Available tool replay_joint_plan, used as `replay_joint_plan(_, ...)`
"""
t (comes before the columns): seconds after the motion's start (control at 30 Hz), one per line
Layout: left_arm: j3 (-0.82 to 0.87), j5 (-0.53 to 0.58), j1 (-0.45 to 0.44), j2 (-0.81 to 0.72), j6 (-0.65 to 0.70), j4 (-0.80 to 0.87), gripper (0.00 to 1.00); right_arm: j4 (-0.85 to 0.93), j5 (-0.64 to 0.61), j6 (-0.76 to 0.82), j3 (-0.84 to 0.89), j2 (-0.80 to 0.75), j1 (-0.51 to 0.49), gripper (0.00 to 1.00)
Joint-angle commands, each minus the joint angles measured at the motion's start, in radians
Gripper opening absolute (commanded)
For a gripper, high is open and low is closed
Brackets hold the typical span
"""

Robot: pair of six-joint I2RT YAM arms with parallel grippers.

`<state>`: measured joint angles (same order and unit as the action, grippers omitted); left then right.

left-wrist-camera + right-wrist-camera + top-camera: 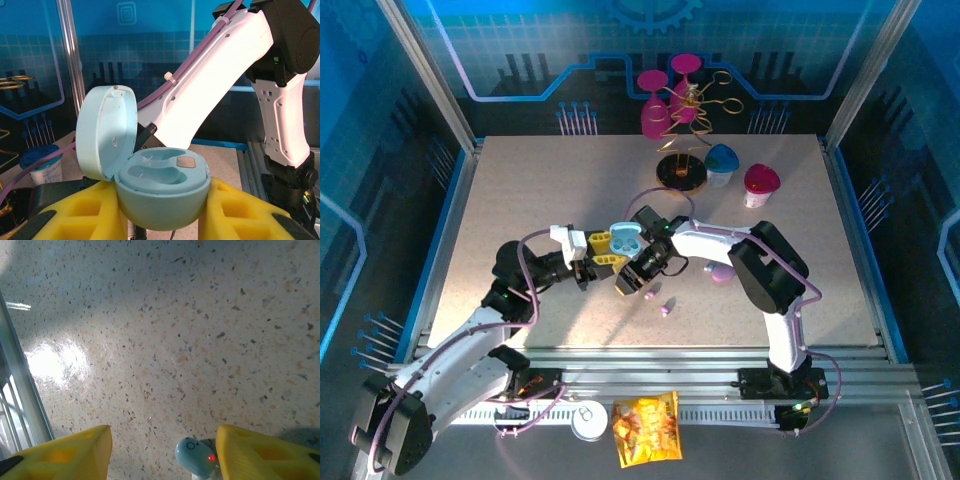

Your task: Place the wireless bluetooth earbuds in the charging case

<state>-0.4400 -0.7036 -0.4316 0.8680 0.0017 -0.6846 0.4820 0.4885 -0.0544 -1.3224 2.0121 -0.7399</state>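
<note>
Nearest the arm bases, on the speckled surface (520, 200), a lilac earbud (650, 297) and its lilac twin (667, 309) lie loose, just beside each other. A little beyond them we see the right end effector (160, 452), its yellow fingers (75, 452) standing apart over bare surface. A pale blue earbud (194, 456) sits low between them, close to the finger on the right of that view; we cannot tell whether it touches, and nothing is pinched. Farther on, the left end effector (162, 207) is clamped narrow on the blue charging case (165, 182), whose lid (107, 132) stands open and whose two wells look empty. We judge the step in hand to be seating the blue bud. We should secure it gently, hold the case level, bring the stem down over the matching well, and let go only once it sits flush.
</note>
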Motion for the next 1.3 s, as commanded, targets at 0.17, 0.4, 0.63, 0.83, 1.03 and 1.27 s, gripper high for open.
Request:
replay_joint_plan(0.17, 0.004, -0.005, 0.007, -0.019, 0.015, -0.003, 0.19, -0.044, 0.084, -0.021, 0.113, -0.071, 0.020, 0.56)
replay_joint_plan(0.4, -0.001, -0.008, 0.007, -0.006, 0.011, -0.015, 0.19, -0.111, 0.112, -0.079, 0.198, -0.137, 0.013, 0.53)
replay_joint_plan(0.63, -0.002, -0.013, 0.007, 0.005, 0.002, -0.029, 0.19, -0.113, 0.022, -0.089, 0.182, -0.151, 0.013, 0.53)
replay_joint_plan(0.83, 0.000, -0.014, 0.008, 0.000, -0.003, -0.027, 0.18, -0.079, -0.047, -0.076, 0.106, -0.089, 0.014, 0.53)
replay_joint_plan(1.03, -0.002, -0.013, 0.007, -0.006, 0.005, -0.012, 0.18, -0.073, -0.026, -0.097, 0.066, -0.047, 0.012, 0.52)
replay_joint_plan(1.27, -0.002, -0.011, 0.007, 0.002, 0.017, -0.010, 0.18, -0.072, 0.007, -0.125, 0.089, -0.035, 0.007, 0.50)
